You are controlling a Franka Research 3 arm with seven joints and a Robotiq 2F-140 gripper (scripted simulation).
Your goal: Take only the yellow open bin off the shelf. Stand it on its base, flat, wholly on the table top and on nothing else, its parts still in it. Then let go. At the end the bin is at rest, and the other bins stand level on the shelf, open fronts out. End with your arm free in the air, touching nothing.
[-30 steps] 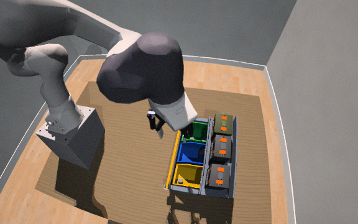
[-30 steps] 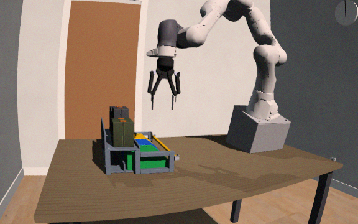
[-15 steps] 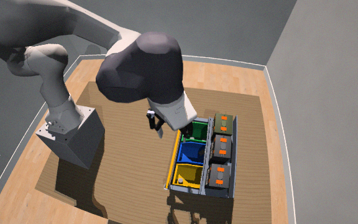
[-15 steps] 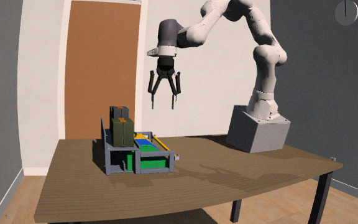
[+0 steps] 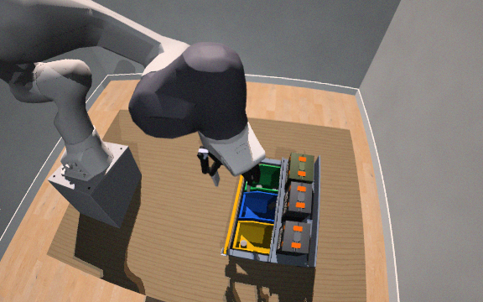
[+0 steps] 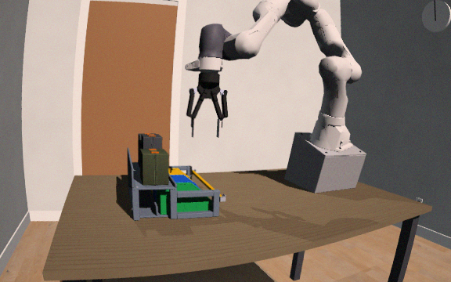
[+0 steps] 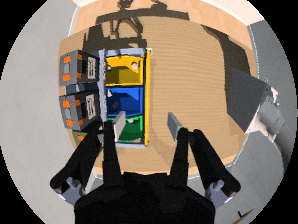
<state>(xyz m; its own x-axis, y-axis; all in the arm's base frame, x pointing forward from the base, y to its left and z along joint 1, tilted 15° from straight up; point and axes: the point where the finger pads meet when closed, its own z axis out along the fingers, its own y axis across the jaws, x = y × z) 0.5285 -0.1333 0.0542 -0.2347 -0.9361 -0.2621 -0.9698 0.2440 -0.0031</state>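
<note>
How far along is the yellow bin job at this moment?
Nothing is done yet: the yellow open bin sits in the grey shelf rack, at the end of the row beside the blue bin and green bin. In hand: the black claw hangs open and empty, high above the table near the rack. Left: reach the yellow bin, grasp it, lift it out, stand it on the brown table top, release.

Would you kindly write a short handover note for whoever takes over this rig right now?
Gripper: jaws partly open, holding nothing, high above the table, over the green bin's end of the shelf.
Yellow bin: on the shelf, at the row's far end from the gripper, beside the blue bin, a small part inside.
Done: nothing.
Left: grasp the yellow bin, stand it flat on the table, release.
</note>
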